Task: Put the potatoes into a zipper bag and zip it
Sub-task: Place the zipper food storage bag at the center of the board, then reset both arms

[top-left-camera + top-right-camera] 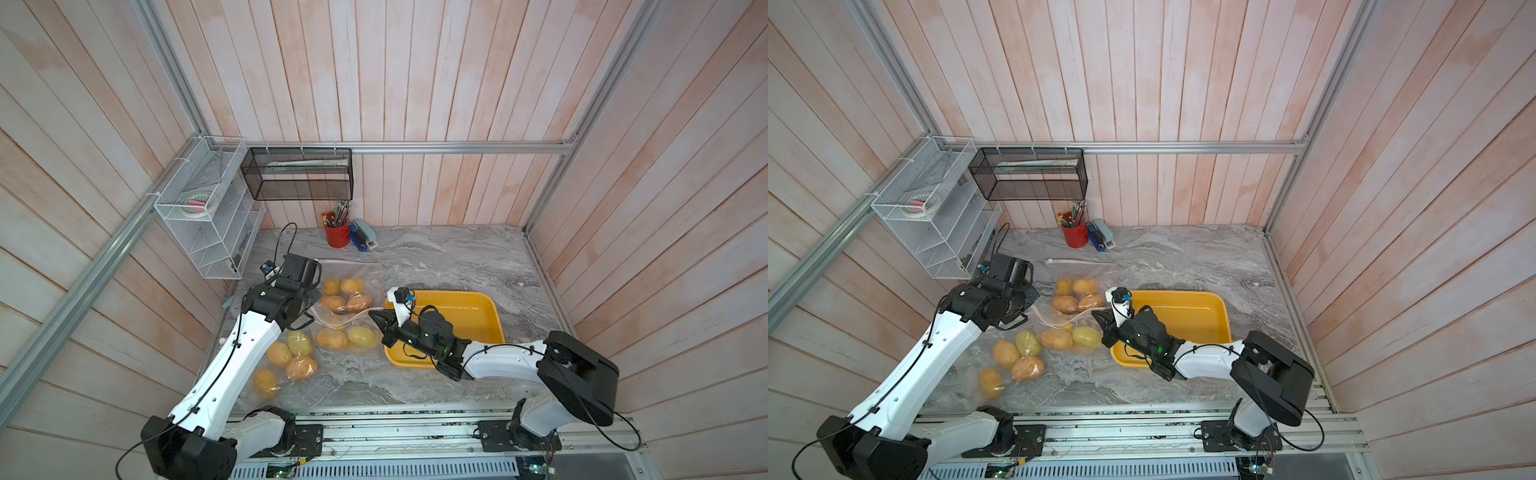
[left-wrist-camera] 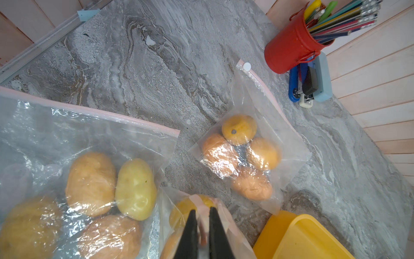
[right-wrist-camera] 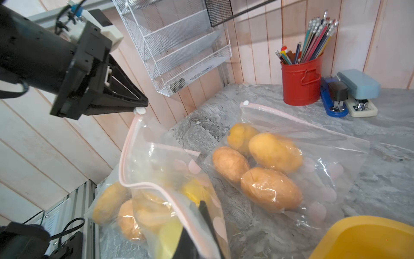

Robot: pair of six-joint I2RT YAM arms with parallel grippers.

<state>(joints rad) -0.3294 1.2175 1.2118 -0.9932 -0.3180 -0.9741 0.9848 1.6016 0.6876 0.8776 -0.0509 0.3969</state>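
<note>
Three clear zipper bags hold potatoes. The far bag [image 1: 353, 274] has several potatoes [image 1: 347, 296], and so does the near-left bag [image 1: 286, 361]. Between them the middle zipper bag [image 1: 340, 328] holds potatoes [image 1: 360, 336] and hangs by its pink zip strip [image 3: 125, 157]. My left gripper [image 3: 144, 103] is shut on one end of the strip, by the white slider [image 3: 140, 110]; in the left wrist view the strip sits pinched between its fingers [image 2: 192, 226]. At the other end my right gripper [image 1: 371, 316] is shut on the bag's top edge, its tips veiled by plastic [image 3: 202, 207].
A yellow tray [image 1: 496, 320] lies under the right arm, with nothing in it. A red pencil cup [image 1: 336, 235] and staplers [image 1: 362, 237] stand at the back wall. A white wire rack [image 1: 208, 216] and a black mesh basket [image 1: 299, 174] hang at the back left.
</note>
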